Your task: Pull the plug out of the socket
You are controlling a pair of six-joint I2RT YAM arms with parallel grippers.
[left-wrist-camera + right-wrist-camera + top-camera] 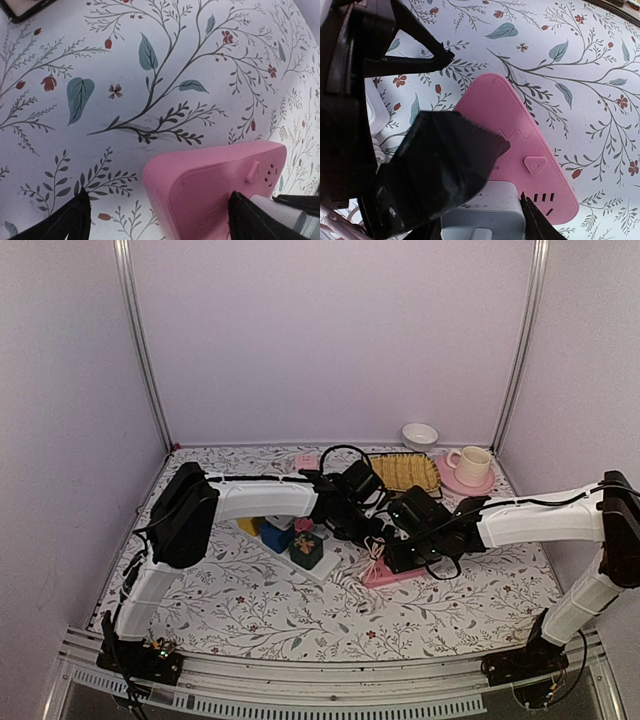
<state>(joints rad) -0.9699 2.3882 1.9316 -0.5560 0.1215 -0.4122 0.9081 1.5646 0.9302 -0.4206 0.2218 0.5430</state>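
A: Fingers (75,220), left wrist view?
B: Wide apart, the left gripper (162,222) holds nothing. The end of the pink socket strip (210,175) lies between the tips, nearer the right-hand one. Floral cloth (150,75) underneath.
A: Right wrist?
B: The right gripper (490,200) is clamped on the white plug (485,220), seated on the strip beside the power button (535,164).
A: Overhead?
B: Both grippers are low over the strip, mid-table. Lilac walls (330,330), metal corner posts (143,340), basket (405,472) and cup (472,462) at the back.

Smooth matt plastic socket (520,135) and plug (485,220)
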